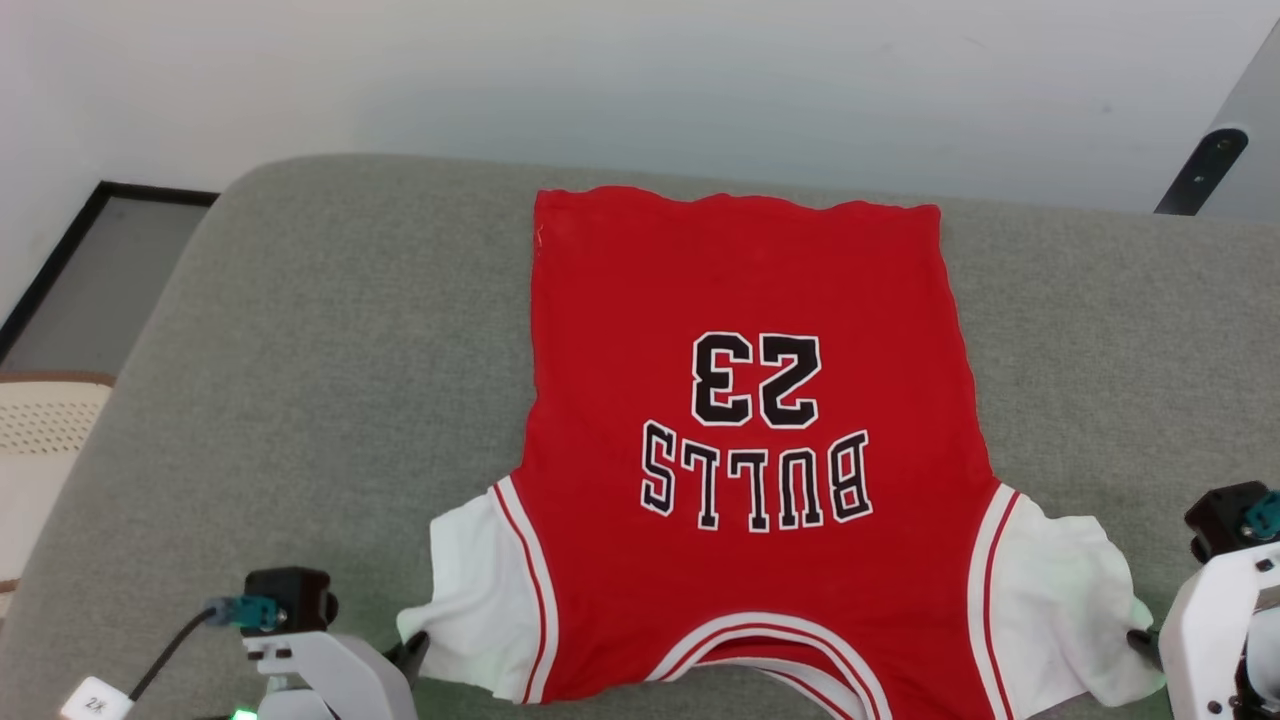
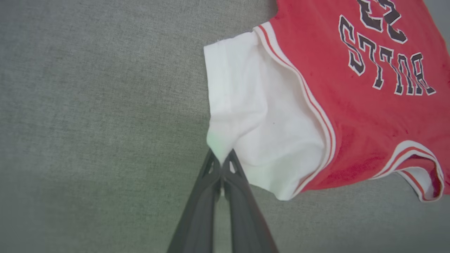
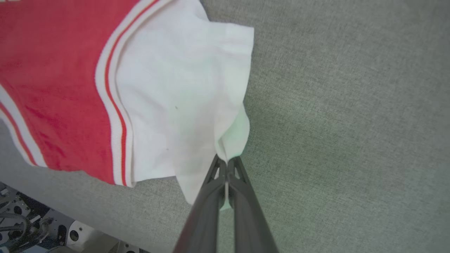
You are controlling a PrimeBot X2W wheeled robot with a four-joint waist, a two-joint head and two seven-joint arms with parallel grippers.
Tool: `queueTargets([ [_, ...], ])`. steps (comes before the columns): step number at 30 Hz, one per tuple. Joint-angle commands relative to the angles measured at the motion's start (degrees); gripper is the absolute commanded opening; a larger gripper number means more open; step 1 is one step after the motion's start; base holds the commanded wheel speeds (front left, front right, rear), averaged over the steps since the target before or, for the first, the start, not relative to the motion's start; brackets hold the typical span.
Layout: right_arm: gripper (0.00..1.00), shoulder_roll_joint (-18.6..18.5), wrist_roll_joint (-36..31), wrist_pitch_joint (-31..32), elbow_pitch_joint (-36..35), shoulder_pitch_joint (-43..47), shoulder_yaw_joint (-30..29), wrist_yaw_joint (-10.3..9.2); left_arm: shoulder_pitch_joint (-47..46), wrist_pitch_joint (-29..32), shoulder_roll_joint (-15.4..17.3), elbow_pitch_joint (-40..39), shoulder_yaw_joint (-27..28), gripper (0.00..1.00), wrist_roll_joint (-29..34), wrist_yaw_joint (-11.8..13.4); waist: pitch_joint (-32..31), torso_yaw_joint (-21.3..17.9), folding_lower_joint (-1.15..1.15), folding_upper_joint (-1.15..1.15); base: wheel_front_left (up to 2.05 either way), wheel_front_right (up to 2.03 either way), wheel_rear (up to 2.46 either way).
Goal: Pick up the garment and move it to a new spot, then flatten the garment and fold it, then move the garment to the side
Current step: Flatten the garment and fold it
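The garment (image 1: 740,300), a red jersey with white sleeves, lies spread on the grey cushion with "BULLS 23" face up and upside down to me, collar toward me. My left gripper (image 1: 415,648) is shut on the corner of the white sleeve (image 2: 246,116) at the lower left; its fingers (image 2: 211,189) pinch the cloth. My right gripper (image 1: 1140,640) is shut on the outer corner of the other white sleeve (image 3: 182,91), fingers (image 3: 242,196) clamped on the fabric. Both sleeve corners are slightly lifted and bunched.
The grey cushion (image 1: 300,350) stretches wide to the left and right of the garment. A white wall stands behind it. A pale perforated thing (image 1: 40,430) sits at the far left, and a dark bar (image 1: 1200,170) at the upper right.
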Motion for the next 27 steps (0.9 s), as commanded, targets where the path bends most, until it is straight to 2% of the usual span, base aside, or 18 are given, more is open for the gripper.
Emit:
queueTargets([
  [1,0.00,0.03,-0.03,0.07,0.34,-0.50,0.28,-0.09,-0.39,0.25,-0.13,0.46,-0.12,0.00,0.48,-0.34,-0.20,0.07,0.00,0.00,0.00,0.00,0.00],
  [12,0.00,0.25,-0.68,2.86,6.53,-4.55,3.58,-0.09,-0.40,-0.11,-2.90,7.32,-0.35,0.00,-0.68,-2.62,-1.17,-0.86,0.00,0.00,0.00,0.00,0.00],
  [13,0.05,0.67,-0.92,3.16,7.12,-5.31,3.33,-0.09,-0.49,-0.17,-3.12,7.66,-0.26,0.00,-0.88,-2.75,-1.17,-0.99,0.00,0.00,0.00,0.00,0.00],
  [14,0.38,0.88,-1.57,3.52,7.59,-6.02,3.17,-0.09,-0.57,-0.18,-3.33,7.98,-0.23,0.00,-1.02,-2.95,-1.19,-1.12,0.00,0.00,0.00,0.00,0.00],
  [15,0.78,1.06,-1.99,3.85,7.99,-6.69,3.40,-0.09,-0.74,-0.16,-3.49,8.26,-0.22,0.00,-1.05,-3.13,-1.22,-1.24,0.00,0.00,0.00,0.00,0.00],
  [16,1.00,1.26,-2.48,4.18,8.24,-7.40,3.62,-0.09,-0.94,-0.27,-3.64,8.54,-0.16,0.00,-1.00,-3.31,-1.27,-1.34,0.00,0.00,0.00,0.00,0.00],
  [21,1.00,1.77,-3.42,5.25,8.74,-9.84,2.42,-0.09,-1.01,-1.42,-4.74,9.60,0.21,0.00,-1.17,-4.10,-1.76,-1.70,0.00,0.00,0.00,0.00,0.00],
  [27,1.00,2.30,-4.32,4.76,4.14,-9.17,-2.47,-0.09,-1.10,-2.39,-5.34,10.29,0.32,0.00,-0.63,-4.80,-2.31,-1.55,0.00,0.00,0.00,0.00,0.00],
])
